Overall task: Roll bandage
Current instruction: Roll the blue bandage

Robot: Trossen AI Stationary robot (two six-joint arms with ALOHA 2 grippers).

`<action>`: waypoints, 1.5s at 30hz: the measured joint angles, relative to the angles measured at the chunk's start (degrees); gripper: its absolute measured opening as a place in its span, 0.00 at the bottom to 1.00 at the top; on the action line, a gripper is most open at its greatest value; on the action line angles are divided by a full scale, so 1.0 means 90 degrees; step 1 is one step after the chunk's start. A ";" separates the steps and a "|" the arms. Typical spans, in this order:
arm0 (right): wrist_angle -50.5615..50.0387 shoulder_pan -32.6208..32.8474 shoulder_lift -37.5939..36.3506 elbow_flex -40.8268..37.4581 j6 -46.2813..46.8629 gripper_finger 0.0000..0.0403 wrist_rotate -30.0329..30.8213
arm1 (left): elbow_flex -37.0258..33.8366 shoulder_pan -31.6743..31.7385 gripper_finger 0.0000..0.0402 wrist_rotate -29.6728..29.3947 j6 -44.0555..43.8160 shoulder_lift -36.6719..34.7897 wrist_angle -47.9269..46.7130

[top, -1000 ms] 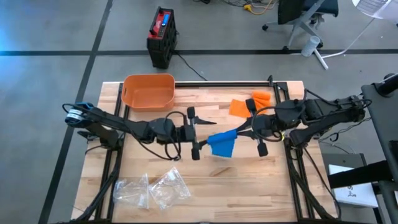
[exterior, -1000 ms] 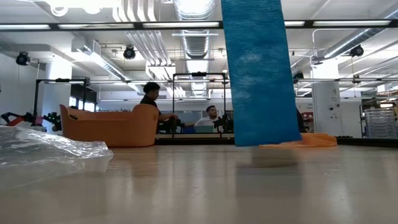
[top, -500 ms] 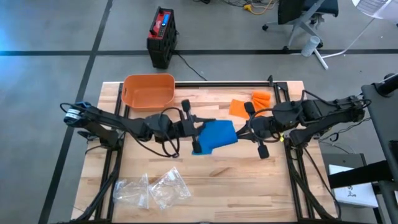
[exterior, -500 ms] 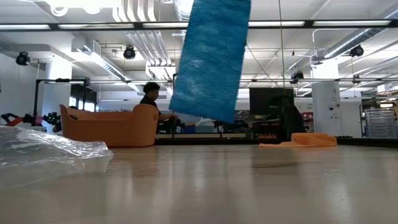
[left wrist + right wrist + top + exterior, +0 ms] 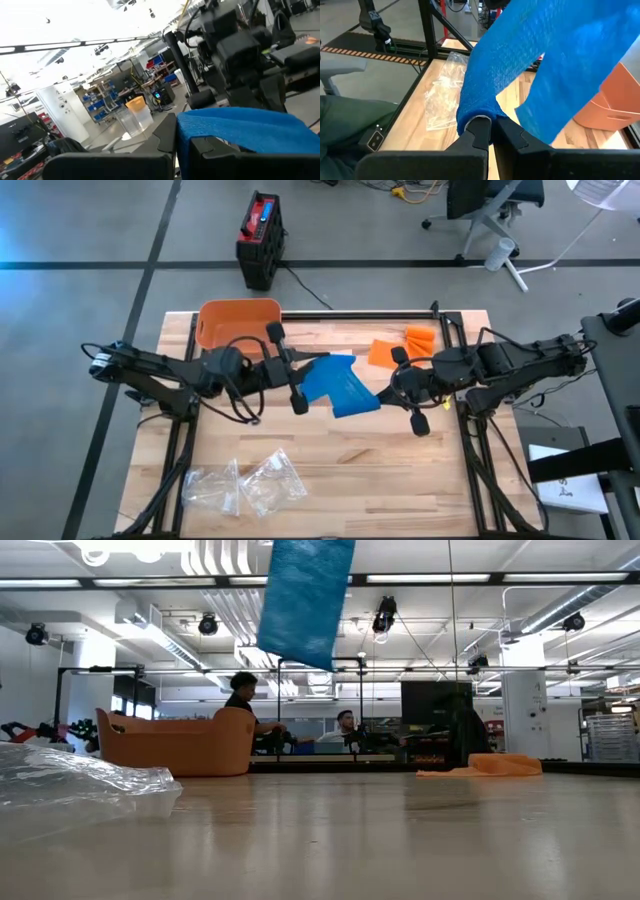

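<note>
Blue bandage (image 5: 337,384) hangs above the table, its long axis stretched between the two arms, left gripper (image 5: 296,376) clamped partway along and right gripper (image 5: 392,396) clamped on an end.

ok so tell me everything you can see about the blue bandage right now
The blue bandage is a wide strip of textured, crepe-like fabric, unrolled and stretched between the two arms above the wooden table. The left gripper is shut partway along the strip, the right gripper is shut on one end. It hangs clear of the tabletop, slightly twisted, with a loose flap drooping.
</note>
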 joint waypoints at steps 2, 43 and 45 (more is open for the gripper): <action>0.0003 0.0002 -0.0001 0.0000 -0.0010 0.01 -0.0013 | -0.0023 0.0000 0.00 -0.0001 0.0000 0.0000 -0.0055; -0.0070 -0.0179 -0.0003 -0.0015 0.1212 0.01 0.1792 | 0.1970 -0.0928 0.00 0.0840 -0.0923 0.0010 -0.2230; -0.0071 -0.0217 0.0010 -0.0015 0.1320 0.01 0.1795 | 0.1970 -0.0983 0.00 0.0836 -0.0924 0.0010 -0.2229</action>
